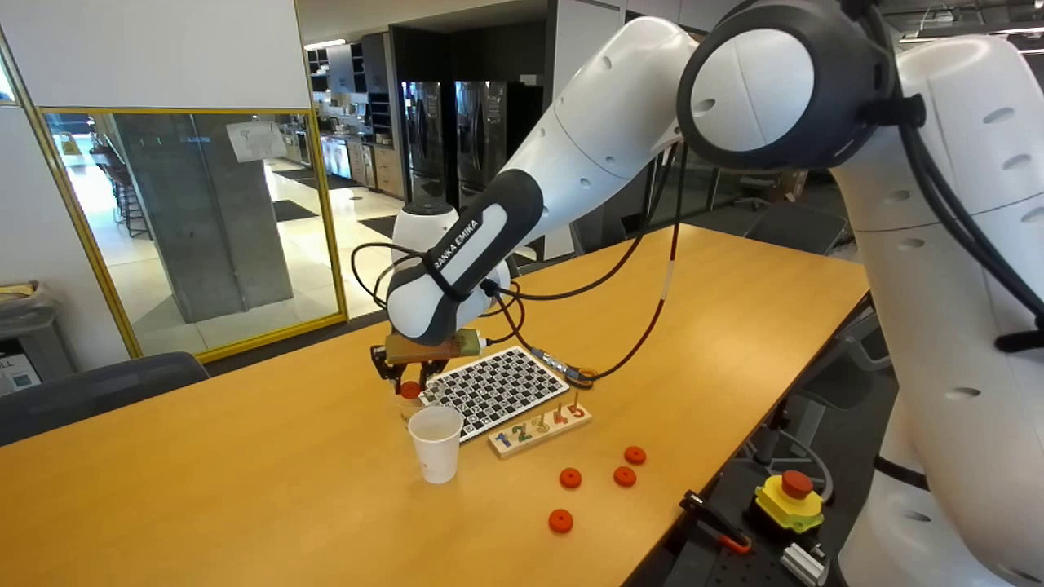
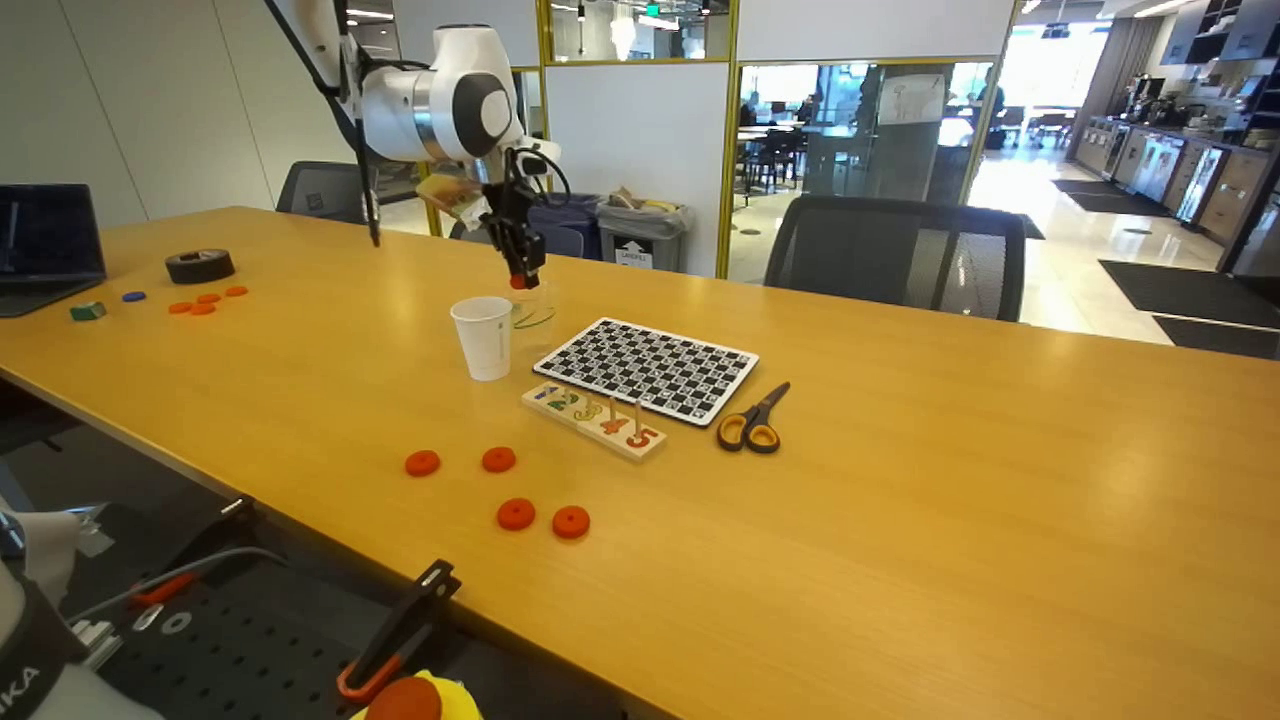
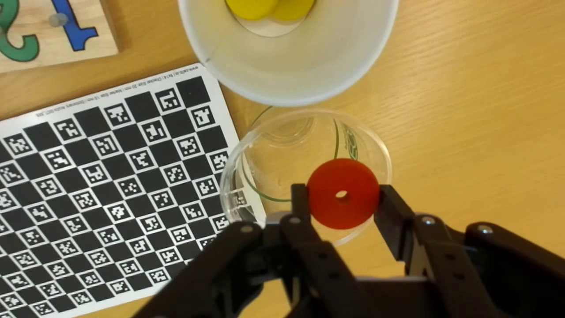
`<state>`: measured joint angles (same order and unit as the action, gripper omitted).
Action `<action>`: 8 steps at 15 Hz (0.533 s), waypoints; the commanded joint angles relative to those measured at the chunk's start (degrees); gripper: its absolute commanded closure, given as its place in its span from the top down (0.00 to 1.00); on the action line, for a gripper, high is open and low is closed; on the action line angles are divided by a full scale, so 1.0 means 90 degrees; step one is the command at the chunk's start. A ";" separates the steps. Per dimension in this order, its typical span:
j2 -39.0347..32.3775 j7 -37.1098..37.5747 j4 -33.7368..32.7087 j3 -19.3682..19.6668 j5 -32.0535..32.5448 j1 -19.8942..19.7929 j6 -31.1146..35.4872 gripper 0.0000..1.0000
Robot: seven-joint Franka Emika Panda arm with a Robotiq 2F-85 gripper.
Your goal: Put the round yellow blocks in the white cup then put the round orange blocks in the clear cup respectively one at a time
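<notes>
A round orange block (image 3: 344, 213) is pinched by its edge in the gripper (image 3: 344, 198) — seen flat-on in the wrist view, centre hole showing. There it overlaps the mouth of the clear cup (image 3: 282, 174), off toward one side; whether it sits below the rim I cannot tell. Just beside stands the white cup (image 3: 291, 68), and only the wrist view looks inside, at yellow blocks (image 3: 251, 8) on the bottom. Both exterior views add four more orange blocks (image 2: 516, 514) on the table (image 2: 900, 550), near the numbered peg board (image 2: 592, 422), well apart from the gripper — while a laptop (image 2: 45, 235) shows solely in an exterior view.
</notes>
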<state>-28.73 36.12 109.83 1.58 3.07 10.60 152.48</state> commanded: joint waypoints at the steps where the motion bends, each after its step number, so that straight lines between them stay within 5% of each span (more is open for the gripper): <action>1: -0.0092 -0.0073 -0.0367 0.0023 -0.0280 0.0072 -0.0400 0.21; 3: -0.0102 -0.0025 -0.0431 0.0049 -0.0295 0.0087 -0.0530 0.30; 4: -0.0101 0.0004 -0.0455 0.0070 -0.0282 0.0101 -0.0590 0.67; 8: -0.0028 0.0142 -0.0399 0.0130 -0.0236 0.0134 -0.0611 0.89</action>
<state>-28.95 36.35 107.68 1.72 1.86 10.71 148.16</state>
